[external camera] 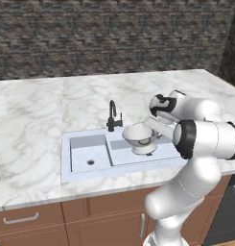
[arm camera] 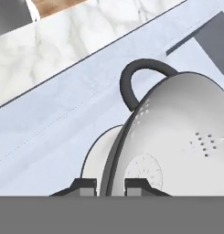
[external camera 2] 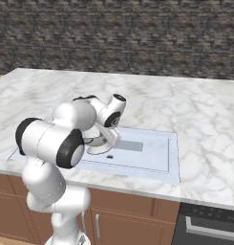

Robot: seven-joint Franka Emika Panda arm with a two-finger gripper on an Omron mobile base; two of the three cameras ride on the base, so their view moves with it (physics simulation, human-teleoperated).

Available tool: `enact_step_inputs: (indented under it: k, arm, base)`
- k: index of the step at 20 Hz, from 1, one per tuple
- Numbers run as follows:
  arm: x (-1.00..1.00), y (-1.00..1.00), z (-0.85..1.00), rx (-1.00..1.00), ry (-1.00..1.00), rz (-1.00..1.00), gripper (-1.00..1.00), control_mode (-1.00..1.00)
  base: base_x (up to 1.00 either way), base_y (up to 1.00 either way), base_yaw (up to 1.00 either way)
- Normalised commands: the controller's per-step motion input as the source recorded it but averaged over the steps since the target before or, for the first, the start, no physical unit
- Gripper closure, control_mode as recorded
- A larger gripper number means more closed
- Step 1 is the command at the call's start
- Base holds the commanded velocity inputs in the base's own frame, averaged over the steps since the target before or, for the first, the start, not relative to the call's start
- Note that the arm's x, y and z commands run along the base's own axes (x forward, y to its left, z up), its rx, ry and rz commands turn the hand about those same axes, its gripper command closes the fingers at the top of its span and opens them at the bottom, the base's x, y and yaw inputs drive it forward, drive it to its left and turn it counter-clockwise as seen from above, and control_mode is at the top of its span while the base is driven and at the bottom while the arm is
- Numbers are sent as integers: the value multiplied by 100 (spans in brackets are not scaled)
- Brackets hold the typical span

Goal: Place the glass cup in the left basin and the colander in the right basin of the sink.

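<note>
The colander [external camera: 139, 138] sits tilted over the right basin [external camera: 159, 153] of the sink [external camera: 66, 158], just right of the divider between the two compartments, its pale grey bowl open toward the arm and its base ring low against the basin. In the left base view it is just below and right of the black faucet [external camera: 112, 116], and its rim rises above the level of the sink rim. In the hand view the colander [arm camera: 177, 137] is seen close up: a perforated inner wall, a round patch of holes near the bottom, and a dark loop handle [arm camera: 143, 75] standing off the far rim. The pincer [arm camera: 109, 186] is clenched on the colander's rim, one fingertip outside the wall and the other inside it. From the right base view the pincer end is mostly hidden behind the arm's own elbow and wrist, and only a sliver of the colander [external camera 2: 97, 146] shows beside the dark drain hole [external camera 2: 109, 156] of that wide basin.

The left basin [external camera: 88, 153], smaller and squarish, lies to the left of the divider with its own dark drain [external camera: 90, 162]. Whether the glass cup is inside it I cannot tell from these views.

Around the sink spreads a white marbled worktop [external camera: 32, 120], with wooden cabinet fronts [external camera: 37, 223] below and a dark stone wall [external camera: 114, 33] behind
</note>
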Motion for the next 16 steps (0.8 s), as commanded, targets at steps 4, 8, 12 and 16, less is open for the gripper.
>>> enact_step_inputs:
  k: [4, 8, 12, 16]
  arm:
    - [17, -13, -27, 3, 0, 9, 100, -100]
    - [13, -2, -23, 0, 0, 9, 100, -100]
    - [10, 0, -14, 0, 1, 8, 100, -100]
    - [1, 0, -22, 0, 0, 8, 100, -100]
  base:
    - [0, 0, 0]
    - [0, 0, 0]
    - [0, 0, 0]
    - [0, 0, 0]
